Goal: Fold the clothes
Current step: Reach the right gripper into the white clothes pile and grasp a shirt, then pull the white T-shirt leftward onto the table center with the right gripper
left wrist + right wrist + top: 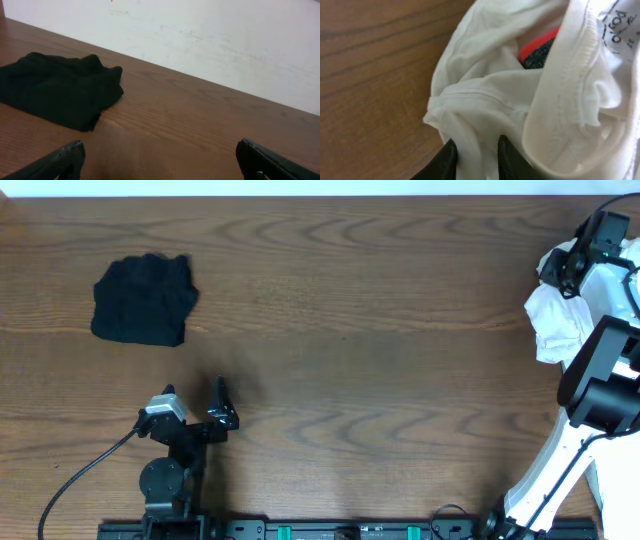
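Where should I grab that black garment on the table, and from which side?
On the black garment, pinch the corner nearest the left gripper, coming down from above. It lies in a low, flat heap, so only a top-down pinch on that free edge would likely catch fabric.

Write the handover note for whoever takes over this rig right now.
Left gripper: open, empty, at the front left of the table.
Right gripper: pinching a fold of the white T-shirt, which lies crumpled at the far right edge.
Black garment: compact bundle at far left, seemingly folded already.
Left to do: spread and fold the T-shirt.
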Controlling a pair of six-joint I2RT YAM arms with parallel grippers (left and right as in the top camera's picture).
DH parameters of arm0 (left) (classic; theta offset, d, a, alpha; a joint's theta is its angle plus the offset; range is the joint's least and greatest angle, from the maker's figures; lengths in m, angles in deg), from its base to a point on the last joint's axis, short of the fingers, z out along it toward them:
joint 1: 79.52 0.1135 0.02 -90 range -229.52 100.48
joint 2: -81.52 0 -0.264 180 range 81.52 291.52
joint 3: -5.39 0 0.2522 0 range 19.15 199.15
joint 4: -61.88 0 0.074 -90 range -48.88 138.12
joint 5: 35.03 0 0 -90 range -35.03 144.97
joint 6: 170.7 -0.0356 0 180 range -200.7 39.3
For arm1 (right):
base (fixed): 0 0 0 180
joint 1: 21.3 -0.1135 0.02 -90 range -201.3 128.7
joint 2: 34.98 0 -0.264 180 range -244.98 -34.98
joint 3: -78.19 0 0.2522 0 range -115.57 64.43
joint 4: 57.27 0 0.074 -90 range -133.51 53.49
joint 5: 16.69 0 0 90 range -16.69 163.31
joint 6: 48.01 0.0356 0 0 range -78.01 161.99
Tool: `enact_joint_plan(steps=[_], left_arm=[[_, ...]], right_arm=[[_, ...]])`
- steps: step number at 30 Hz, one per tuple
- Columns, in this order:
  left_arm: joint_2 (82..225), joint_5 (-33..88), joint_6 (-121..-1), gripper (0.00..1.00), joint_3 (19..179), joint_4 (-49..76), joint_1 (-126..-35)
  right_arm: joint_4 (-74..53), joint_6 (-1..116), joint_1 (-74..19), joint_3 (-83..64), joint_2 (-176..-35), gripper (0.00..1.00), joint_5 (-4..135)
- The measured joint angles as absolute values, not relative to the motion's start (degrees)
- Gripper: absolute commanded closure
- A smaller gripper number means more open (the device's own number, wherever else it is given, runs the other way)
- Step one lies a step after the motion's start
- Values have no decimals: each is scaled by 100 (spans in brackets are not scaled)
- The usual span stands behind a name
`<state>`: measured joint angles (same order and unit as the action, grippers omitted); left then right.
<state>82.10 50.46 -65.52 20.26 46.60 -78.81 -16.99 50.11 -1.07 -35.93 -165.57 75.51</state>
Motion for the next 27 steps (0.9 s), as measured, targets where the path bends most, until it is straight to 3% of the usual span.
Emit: enact_joint_plan(steps=[2, 14, 27], left_arm=[[8210, 5046, -6554, 2, 2026, 4662, -7881], [8210, 5046, -6552, 2, 2026, 4662, -7881], [8210, 5046, -6552, 2, 2026, 4662, -7881]], right_arm=[[-1699, 5024, -109, -3593, -16559, 99, 7520], [-1716, 5068, -112, -3593, -16419, 99, 6768], [-496, 5002, -243, -3630, -14528, 99, 6261]])
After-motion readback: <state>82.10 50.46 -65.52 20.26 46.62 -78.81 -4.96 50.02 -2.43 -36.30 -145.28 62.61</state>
